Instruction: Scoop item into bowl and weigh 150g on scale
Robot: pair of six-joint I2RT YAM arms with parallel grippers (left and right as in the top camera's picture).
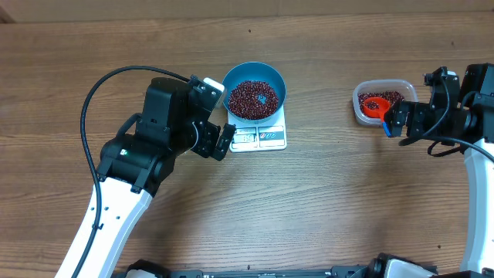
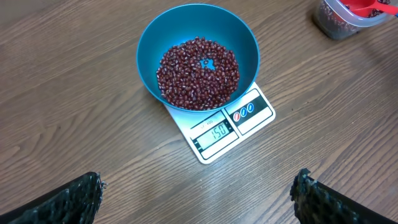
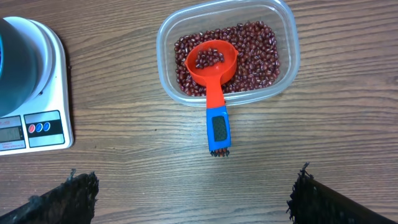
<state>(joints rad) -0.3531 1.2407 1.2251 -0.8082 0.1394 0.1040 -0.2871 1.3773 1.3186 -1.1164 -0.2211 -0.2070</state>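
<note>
Loose, light, spill-prone beans (image 1: pixel 254 98) are sitting in the bowl (image 1: pixel 229 91) on the scale (image 1: pixel 258 139) near the tabletop's far edge, probably best moved by the scoop's (image 3: pixel 214 93) stiff handle, while the left gripper (image 2: pixel 196 186) and right gripper (image 3: pixel 193 186) are hovering, jaws wide apart, empty.

I am watching my left arm (image 1: pixel 108 216) in the overhead view: its white link is running from 7 o'clock up toward 1 o'clock into the black wrist (image 1: pixel 166 116), which is bending over toward 3 o'clock. The left gripper (image 1: pixel 223 143) is pointing toward 3 o'clock with its jaws standing wide apart. In its own wrist view, the two dark fingers (image 2: pixel 68 199) are sitting at 7 and 5 o'clock. My right arm (image 1: pixel 480 166) is standing at the 3 o'clock edge, its black links pointing toward 9 o'clock. The right gripper (image 1: pixel 394 122) is facing 9 o'clock, jaws likewise spread wide, with fingertips (image 3: pixel 65 199) showing at 7 and 5 o'clock.
</note>
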